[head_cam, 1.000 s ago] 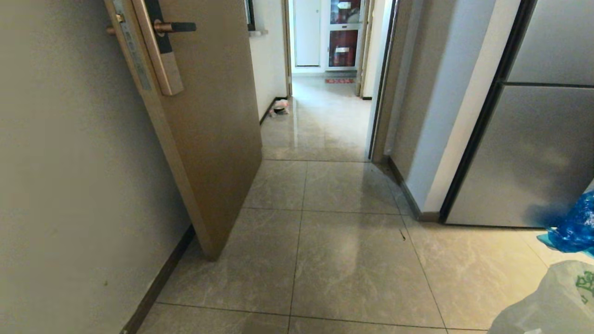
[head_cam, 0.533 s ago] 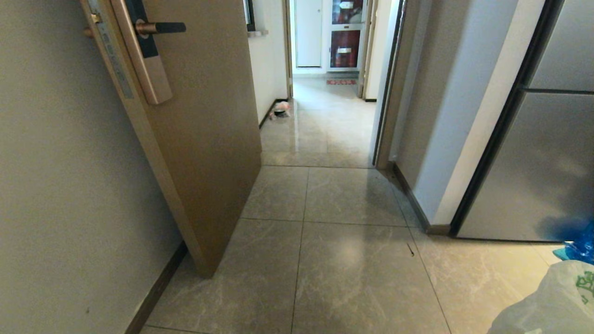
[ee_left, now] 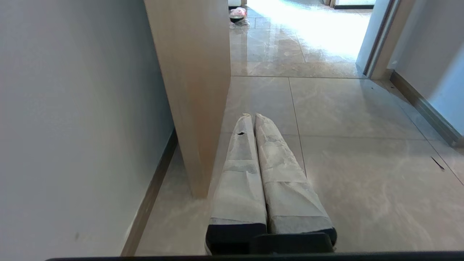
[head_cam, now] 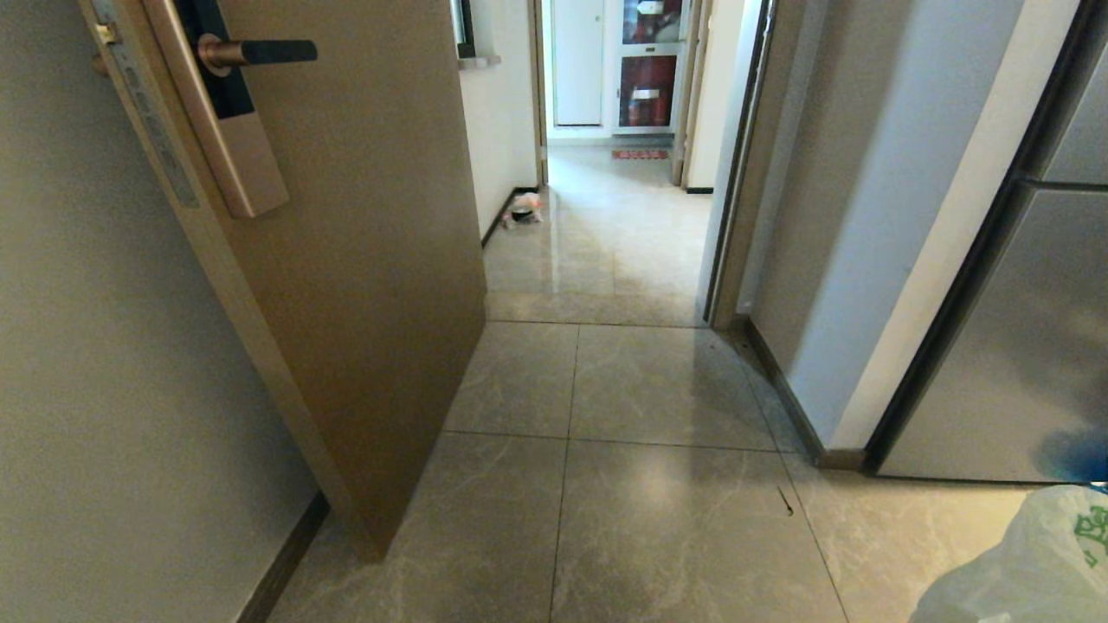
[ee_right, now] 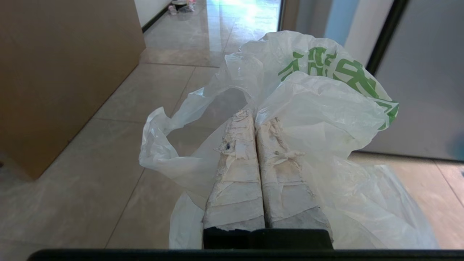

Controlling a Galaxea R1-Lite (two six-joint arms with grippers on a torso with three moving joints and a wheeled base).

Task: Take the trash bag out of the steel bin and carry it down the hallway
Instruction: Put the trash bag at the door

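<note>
The trash bag, thin white plastic with green print, is bunched around my right gripper, whose taped fingers are shut on a fold of it. In the head view only a corner of the trash bag shows at the lower right. My left gripper is shut and empty, hanging over the floor beside the door's edge. The hallway lies straight ahead through the doorway, with glossy grey tiles. The steel bin is out of view.
An open tan door with a black handle juts in on the left. A grey fridge and a wall corner stand on the right. A small clear bag with red contents lies by the hallway's left wall.
The whole head view has shifted: the door, doorway and fridge have come closer, and a blue bag at the right edge has slid almost out of view. The trash bag's corner stays put in the view.
</note>
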